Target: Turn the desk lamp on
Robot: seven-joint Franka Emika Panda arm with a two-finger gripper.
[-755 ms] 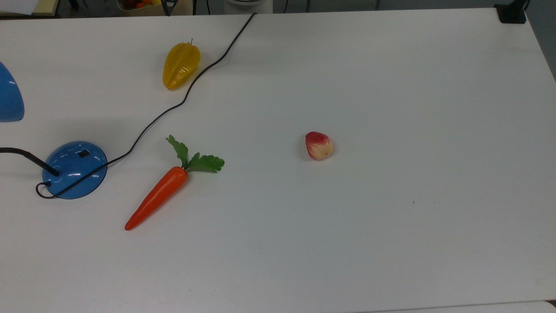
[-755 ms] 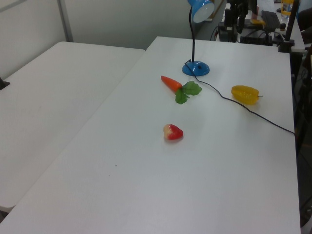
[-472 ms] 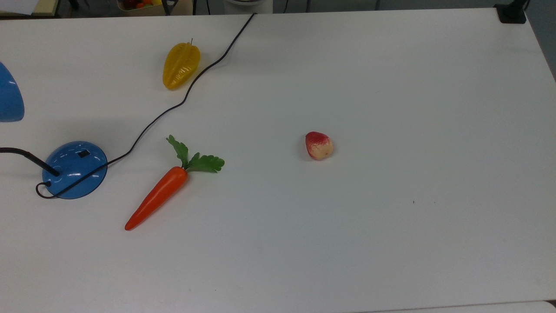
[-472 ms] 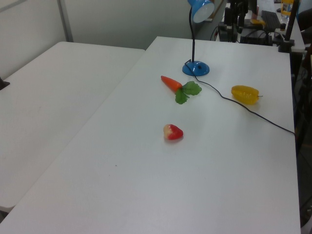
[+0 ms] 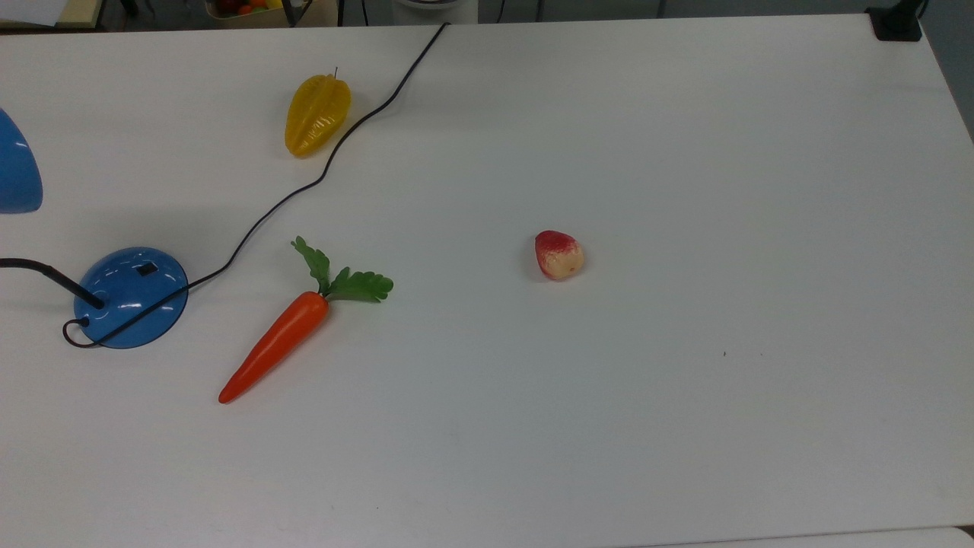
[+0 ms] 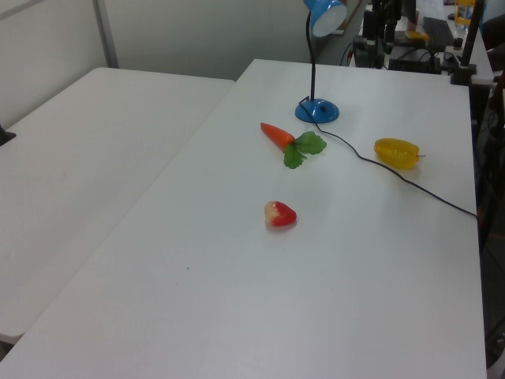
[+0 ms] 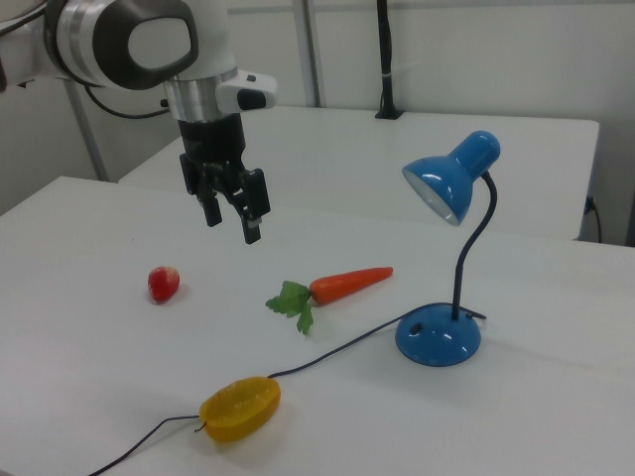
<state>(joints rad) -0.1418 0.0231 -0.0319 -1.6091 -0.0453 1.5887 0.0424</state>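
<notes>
The lamp [image 5: 131, 297] stood near the top view's left edge of the white table [image 5: 685, 190], its blue base carrying a small black switch [image 5: 147, 268], its shade [image 5: 15, 171] cut by the top view's left border. Its cord [image 5: 319, 179] ran from the base between the yellow star fruit [image 5: 316, 115] and the carrot [image 5: 278, 342] and off the table's far edge. A red-and-cream strawberry [image 5: 558, 255] lay near the middle, well apart from the rest. The top view's whole right third of the table was bare, giving wide room.

In the right view the gripper [image 7: 230, 216] hung in the air above the table, between the strawberry [image 7: 164, 284] and the carrot [image 7: 342, 286], fingers parted and holding nothing, well apart from the lamp [image 7: 442, 337].

Compared with the earlier frames, the lamp, cord and toy foods lay in the same places.
</notes>
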